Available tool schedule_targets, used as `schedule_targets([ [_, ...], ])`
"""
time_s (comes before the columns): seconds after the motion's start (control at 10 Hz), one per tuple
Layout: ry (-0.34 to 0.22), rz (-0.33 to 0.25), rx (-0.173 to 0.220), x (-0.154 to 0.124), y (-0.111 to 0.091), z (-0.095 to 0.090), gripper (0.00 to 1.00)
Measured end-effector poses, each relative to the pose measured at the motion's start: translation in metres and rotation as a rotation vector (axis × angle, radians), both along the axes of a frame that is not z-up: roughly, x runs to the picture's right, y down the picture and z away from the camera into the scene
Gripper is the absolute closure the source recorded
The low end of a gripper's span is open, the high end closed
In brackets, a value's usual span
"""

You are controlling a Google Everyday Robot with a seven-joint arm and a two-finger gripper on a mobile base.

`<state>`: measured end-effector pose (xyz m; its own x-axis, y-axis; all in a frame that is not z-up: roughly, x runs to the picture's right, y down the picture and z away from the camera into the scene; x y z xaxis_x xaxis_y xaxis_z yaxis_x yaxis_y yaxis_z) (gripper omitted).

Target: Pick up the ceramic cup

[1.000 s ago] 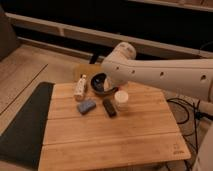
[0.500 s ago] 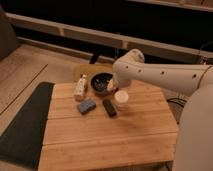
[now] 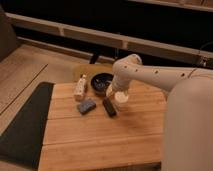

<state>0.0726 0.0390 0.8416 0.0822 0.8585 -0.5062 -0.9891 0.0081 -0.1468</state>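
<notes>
Gripper (image 3: 116, 91), its opening not discernible, hangs directly over the ceramic cup (image 3: 122, 98) on the surface (image 3: 100, 140) beside the dark bowl (image 3: 101, 81); an off-centre descent risks toppling the cup.

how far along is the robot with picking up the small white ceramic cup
Done: most of the approach, with the gripper above the small white ceramic cup, next to the dark round bowl. In hand: lining up on the cup, which sits on the wooden table, not lifted. Left: a secure grasp and the lift.
</notes>
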Motion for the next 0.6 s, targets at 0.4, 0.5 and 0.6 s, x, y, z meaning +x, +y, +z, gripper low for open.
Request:
schedule_targets([
  [0.4, 0.004, 0.051, -0.138, 0.014, 0.023, 0.024, 0.53],
  [0.5, 0.004, 0.050, -0.149, 0.016, 0.022, 0.027, 0.61],
  [0.6, 0.003, 0.049, -0.152, 0.018, 0.020, 0.029, 0.68],
])
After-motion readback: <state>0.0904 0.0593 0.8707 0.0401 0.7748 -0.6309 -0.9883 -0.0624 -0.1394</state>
